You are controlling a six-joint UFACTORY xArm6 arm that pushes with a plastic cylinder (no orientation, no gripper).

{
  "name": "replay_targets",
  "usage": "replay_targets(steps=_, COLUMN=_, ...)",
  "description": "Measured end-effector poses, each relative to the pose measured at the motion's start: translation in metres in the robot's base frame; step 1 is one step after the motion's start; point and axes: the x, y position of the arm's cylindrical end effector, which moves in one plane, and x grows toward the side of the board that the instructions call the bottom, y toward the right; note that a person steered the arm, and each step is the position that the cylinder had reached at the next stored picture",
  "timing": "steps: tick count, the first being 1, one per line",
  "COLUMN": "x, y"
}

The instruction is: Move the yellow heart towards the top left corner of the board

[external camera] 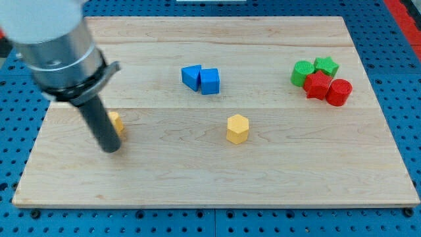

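Observation:
A yellow block [117, 122], mostly hidden behind my rod, sits at the view's left on the wooden board [217, 178]; its shape cannot be made out. My tip [111, 149] rests on the board just below and left of it, touching or nearly touching it. A yellow hexagon block [237, 128] stands near the board's middle, far to the right of my tip.
Two blue blocks [201, 79] sit together above the middle. At the view's upper right, two green blocks [314, 68] and two red blocks [328, 88] are clustered together. The arm's grey body [56, 46] covers the board's upper left corner.

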Motion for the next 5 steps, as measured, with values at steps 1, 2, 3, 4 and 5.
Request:
replay_targets(steps=1, x=-0.053, y=0.007)
replay_targets(steps=2, x=-0.110, y=-0.024)
replay_targets(steps=3, x=-0.080, y=-0.016)
replay_targets(steps=4, x=-0.086, y=-0.091)
replay_targets(steps=5, x=-0.128, y=-0.078)
